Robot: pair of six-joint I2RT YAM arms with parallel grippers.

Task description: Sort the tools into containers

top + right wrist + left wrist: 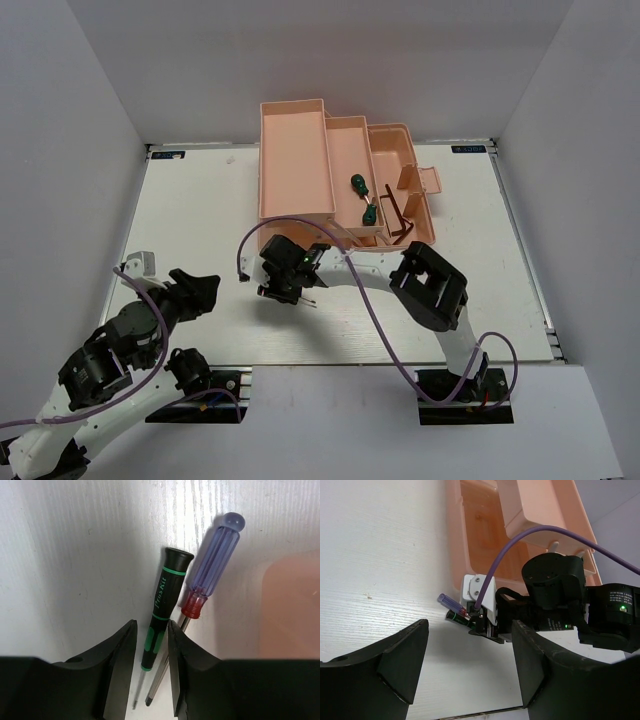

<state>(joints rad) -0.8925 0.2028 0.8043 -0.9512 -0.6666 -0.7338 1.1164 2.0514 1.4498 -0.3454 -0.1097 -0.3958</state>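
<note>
Lying in toolbox (295,160) trays, green screwdrivers (356,183), hex keys (400,215).

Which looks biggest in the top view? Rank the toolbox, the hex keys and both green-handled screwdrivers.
1. Toolbox.
2. Hex keys, longer than either screwdriver.
3. Green-handled screwdrivers; the two look alike.

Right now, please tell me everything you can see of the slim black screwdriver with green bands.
The slim black screwdriver with green bands looks plastic-handled, with green lettering and a thin metal shaft. It lies flat on the white table, cap pointing away from the right gripper, whose fingers flank its lower handle; whether they touch is unclear. A blue-and-red screwdriver lies close alongside.
</note>
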